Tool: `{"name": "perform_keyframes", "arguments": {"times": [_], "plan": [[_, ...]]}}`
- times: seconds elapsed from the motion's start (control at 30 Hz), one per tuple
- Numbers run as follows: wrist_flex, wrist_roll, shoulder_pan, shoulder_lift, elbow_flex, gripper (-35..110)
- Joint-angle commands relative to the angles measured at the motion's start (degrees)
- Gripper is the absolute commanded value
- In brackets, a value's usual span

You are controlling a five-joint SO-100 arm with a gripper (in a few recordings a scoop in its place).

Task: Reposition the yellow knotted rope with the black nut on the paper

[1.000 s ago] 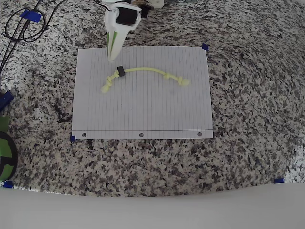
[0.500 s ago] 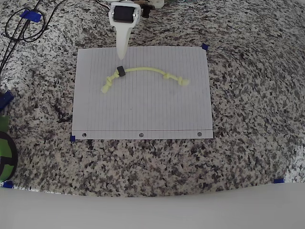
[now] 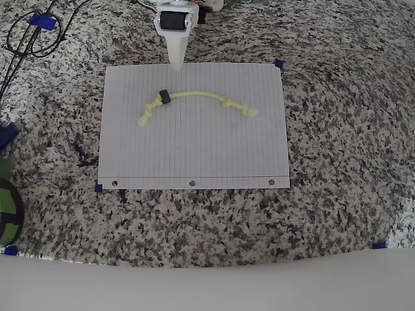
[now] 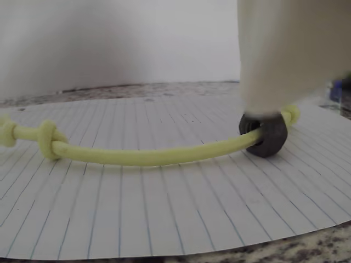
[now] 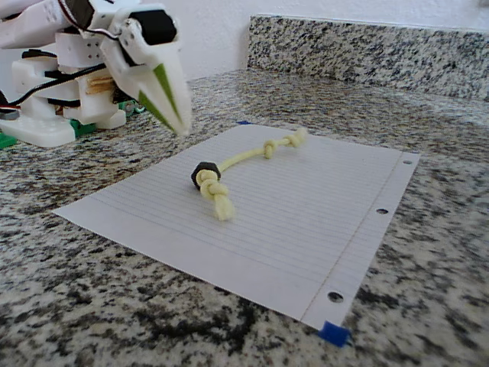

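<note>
The fingers look pressed together into one white point with nothing between them, as far as I can judge from the overhead and fixed views; they hang just above the far edge of the paper, clear of everything. In the fixed view I see the fingers pointing down beside the sheet's edge, raised off the worktop.

The yellow knotted rope lies in a shallow arc across the upper half of the paper, wholly on the sheet, one knotted end toward the left in the overhead view and the other toward the right. The black nut sits threaded on it near the left knot. In the wrist view I have the black nut close below the blurred finger, with the yellow knotted rope curving away to its far knot.

My reading: the rope and nut rest on the paper and nothing is held. I cannot tell from these views alone whether that is the wanted final lie or whether another grasp near the nut is still to come.
</note>
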Motion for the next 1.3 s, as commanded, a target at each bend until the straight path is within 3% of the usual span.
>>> {"name": "perform_keyframes", "arguments": {"times": [0.0,1.27], "plan": [[2.37,0.88,0.0,0.26,0.7,0],[5.8,0.88,-3.08,0.35,0.0,5]]}}
